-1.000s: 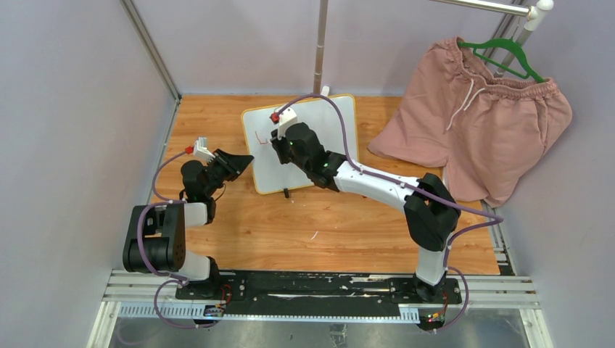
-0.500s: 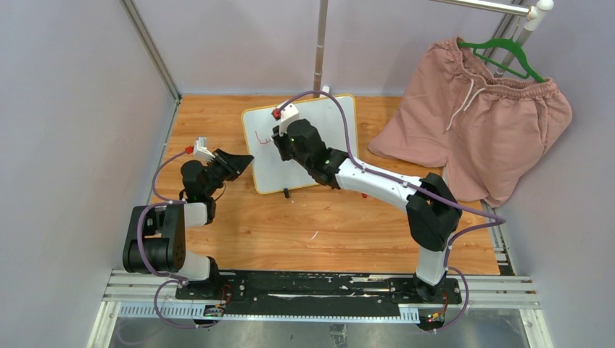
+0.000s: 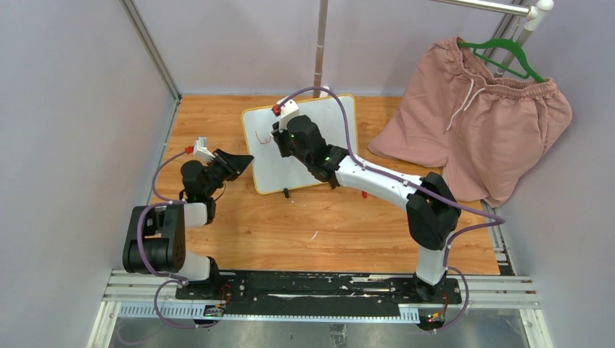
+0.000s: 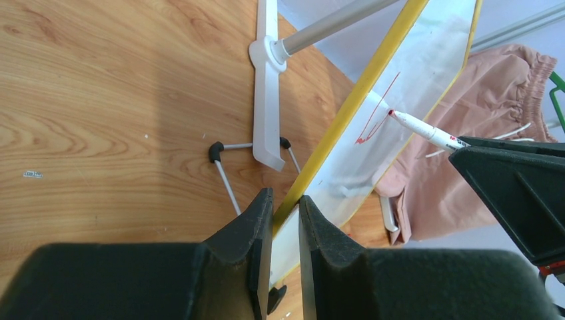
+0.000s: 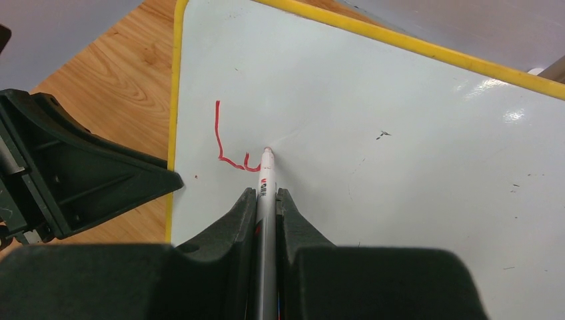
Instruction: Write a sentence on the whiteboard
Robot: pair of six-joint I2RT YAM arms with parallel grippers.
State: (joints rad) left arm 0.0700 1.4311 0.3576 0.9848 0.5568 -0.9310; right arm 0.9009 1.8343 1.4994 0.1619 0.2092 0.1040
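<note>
The whiteboard (image 3: pixel 319 123), glossy white with a yellow frame, stands tilted at the back middle of the wooden table. My left gripper (image 3: pixel 248 161) is shut on its left edge; in the left wrist view (image 4: pixel 285 210) the yellow frame (image 4: pixel 346 113) runs between the fingers. My right gripper (image 3: pixel 279 138) is shut on a white marker (image 5: pixel 266 180) with a red tip, and the tip touches the board (image 5: pixel 400 133). The sentence (image 5: pixel 230 150) is only a red "L" and a small curl, at the board's upper left. It also shows in the left wrist view (image 4: pixel 376 123).
Pink shorts (image 3: pixel 479 123) on a green hanger (image 3: pixel 504 51) hang from a rack at the right. A metal pole (image 3: pixel 320 43) with a white foot (image 4: pixel 266 87) stands behind the board. Grey walls close in left and right.
The right gripper moved slightly right along the board with the marker. The red writing grew from an "L" to an "L" with a small curl. The left arm has not moved.
</note>
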